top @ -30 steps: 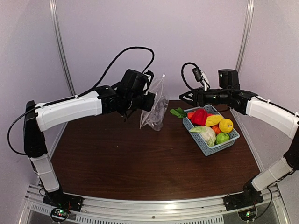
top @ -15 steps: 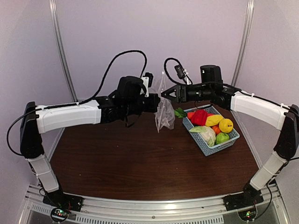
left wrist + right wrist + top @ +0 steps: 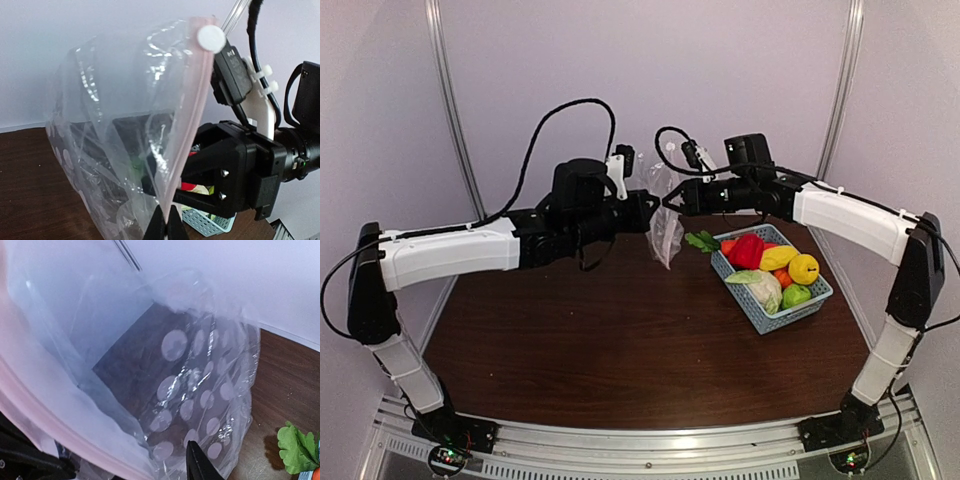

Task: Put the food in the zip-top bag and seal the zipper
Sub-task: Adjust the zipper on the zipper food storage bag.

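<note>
Seen from above, the bag (image 3: 666,228) hangs over the far middle of the table (image 3: 620,350), at about 12 o'clock on the tabletop. Whether its bottom touches the wood cannot be told. It is clear plastic with white dots on its lower part, and nothing shows inside it.

The left gripper (image 3: 648,210) comes in from 9 o'clock of the bag. In the left wrist view its two fingertips are pressed together on the pink zipper strip (image 3: 192,100), which runs up and to 1 o'clock from the pinch, so this tool is clamped on the bag's mouth edge.

The right gripper (image 3: 670,200) meets the bag's upper edge from 2 o'clock. In its own camera one dark fingertip (image 3: 197,465) stands at 6 o'clock against the dotted plastic. This tool is still partly open, not yet closed on the plastic.

The food sits in a light-blue basket (image 3: 800,312) at 2 o'clock on the table, well apart from the bag: a red pepper (image 3: 748,250), a yellow fruit (image 3: 804,268), a green fruit (image 3: 797,295) and a pale cabbage (image 3: 763,288). The leafy greens (image 3: 700,241) stick out over the rim at the basket's 10 o'clock corner, between basket and bag.
</note>
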### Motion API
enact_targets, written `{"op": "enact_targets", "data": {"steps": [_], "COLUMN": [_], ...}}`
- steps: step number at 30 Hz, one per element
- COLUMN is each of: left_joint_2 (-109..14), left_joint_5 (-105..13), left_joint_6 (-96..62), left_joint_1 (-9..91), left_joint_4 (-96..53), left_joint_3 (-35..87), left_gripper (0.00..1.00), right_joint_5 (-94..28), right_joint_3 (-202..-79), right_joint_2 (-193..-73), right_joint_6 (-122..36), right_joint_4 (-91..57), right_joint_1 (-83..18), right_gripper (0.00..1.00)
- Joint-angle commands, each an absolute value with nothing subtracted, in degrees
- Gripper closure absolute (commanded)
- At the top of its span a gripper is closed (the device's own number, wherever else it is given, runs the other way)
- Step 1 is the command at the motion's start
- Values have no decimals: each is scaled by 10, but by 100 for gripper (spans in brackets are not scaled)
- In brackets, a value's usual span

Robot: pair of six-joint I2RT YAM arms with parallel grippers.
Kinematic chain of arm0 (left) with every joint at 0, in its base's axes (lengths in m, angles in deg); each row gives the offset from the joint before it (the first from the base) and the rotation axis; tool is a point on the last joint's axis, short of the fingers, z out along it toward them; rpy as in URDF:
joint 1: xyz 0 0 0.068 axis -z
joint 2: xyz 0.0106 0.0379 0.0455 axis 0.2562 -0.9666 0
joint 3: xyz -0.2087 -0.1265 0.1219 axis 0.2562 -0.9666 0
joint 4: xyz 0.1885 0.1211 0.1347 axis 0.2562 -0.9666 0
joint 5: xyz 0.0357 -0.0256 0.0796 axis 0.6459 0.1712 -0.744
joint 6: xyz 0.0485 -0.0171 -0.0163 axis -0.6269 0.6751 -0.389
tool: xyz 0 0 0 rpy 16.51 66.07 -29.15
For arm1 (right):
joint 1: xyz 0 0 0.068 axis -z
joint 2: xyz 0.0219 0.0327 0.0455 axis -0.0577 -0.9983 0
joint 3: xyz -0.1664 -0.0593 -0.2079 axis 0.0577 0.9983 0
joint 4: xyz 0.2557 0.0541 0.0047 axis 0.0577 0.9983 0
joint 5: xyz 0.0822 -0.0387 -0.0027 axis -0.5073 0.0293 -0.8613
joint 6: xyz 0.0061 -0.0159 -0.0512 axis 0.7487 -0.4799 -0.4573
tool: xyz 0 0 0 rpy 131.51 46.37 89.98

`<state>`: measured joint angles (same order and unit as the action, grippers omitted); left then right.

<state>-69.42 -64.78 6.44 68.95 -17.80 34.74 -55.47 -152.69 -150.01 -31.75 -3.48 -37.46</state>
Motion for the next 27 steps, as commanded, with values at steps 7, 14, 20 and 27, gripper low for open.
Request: {"op": "enact_targets", "data": {"steps": [7, 14, 20, 27], "left_joint_2": [-655, -642, -660, -624], "left_joint_5": [-765, -871, -891, -910], "left_joint_6": [44, 47, 44, -54], "left_joint_1": [686, 650, 649, 648], "left_joint_4": [-237, -304, -317, -322], "left_joint_3": [337, 321, 331, 349], "left_gripper": [100, 100, 100, 100], "right_joint_5": [-405, -243, -176, -397], "right_joint_3": [-1662, -1689, -1669, -1673], "right_joint_2": [-1587, -1577, -1572, -1543], "right_joint_6": [-372, -406, -396, -420], "right_joint_4": [46, 78, 98, 72], "right_joint_1": [-381, -391, -437, -429], "right_gripper": [100, 100, 100, 55]}}
